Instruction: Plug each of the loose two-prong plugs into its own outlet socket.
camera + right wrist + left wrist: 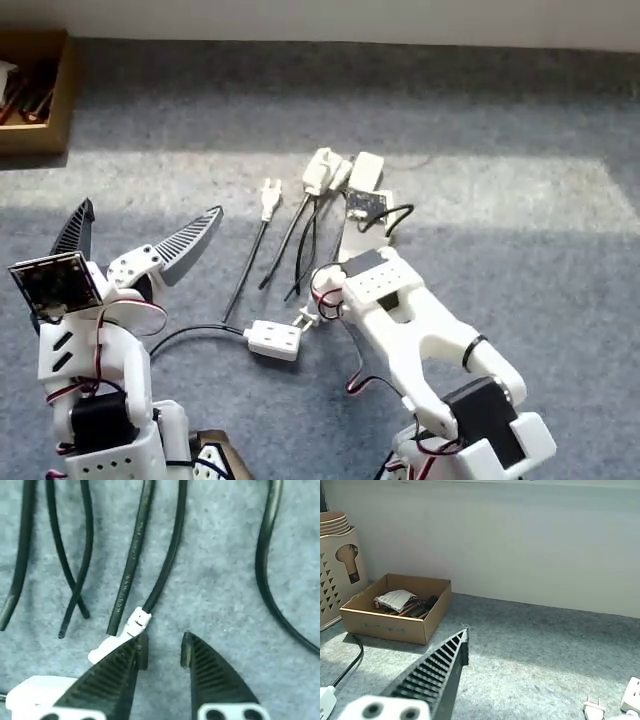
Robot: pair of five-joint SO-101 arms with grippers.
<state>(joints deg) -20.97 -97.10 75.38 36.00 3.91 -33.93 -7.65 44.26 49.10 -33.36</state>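
Two-prong plug (pixel 268 197) lies loose on the grey surface (pixel 520 300), well apart from both arms; a second plug (pixel 122 636) sits at the white outlet socket (pixel 272 338), just beside the right gripper (pixel 164 645), whose jaws are slightly spread and pinch nothing; the left gripper (pixel 150 208) hangs with jaws wide apart; a cardboard box (pixel 395 627) holds a paper packet (pixel 395 599) and dark small parts (pixel 420 609).
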